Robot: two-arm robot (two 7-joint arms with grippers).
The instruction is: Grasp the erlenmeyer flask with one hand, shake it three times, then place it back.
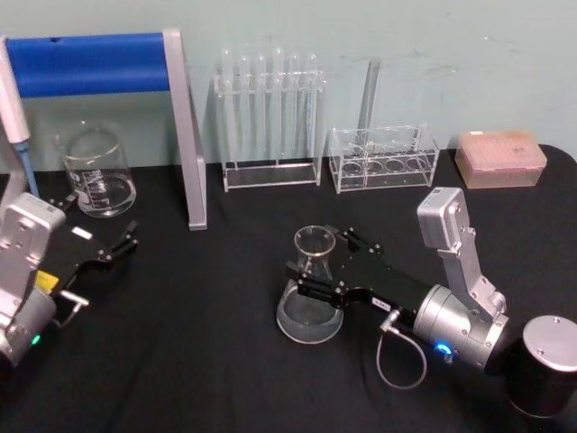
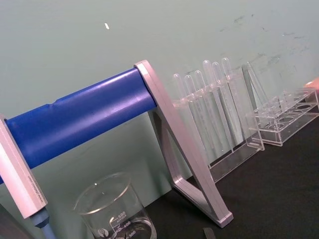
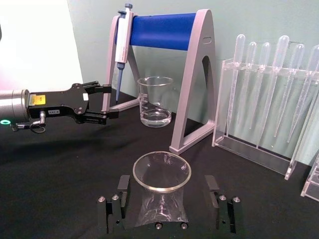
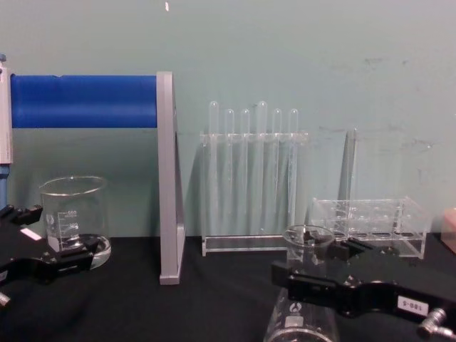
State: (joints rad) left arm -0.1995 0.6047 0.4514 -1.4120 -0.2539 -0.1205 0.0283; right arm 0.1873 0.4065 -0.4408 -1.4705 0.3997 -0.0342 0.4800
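Far left, left gripper (image 3: 109,102) parked with fingers spread, empty, before beaker (image 1: 95,171) and blue stand (image 1: 90,63); mid-table (image 1: 207,361), flask (image 1: 311,302) upright, neck flanked by spread fingers of right gripper (image 1: 317,262), gaps either side; behind, tube rack (image 1: 270,117), low rack (image 1: 383,158), pink box (image 1: 500,158).

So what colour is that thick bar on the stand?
The bar is bright blue; the chest view shows it best.
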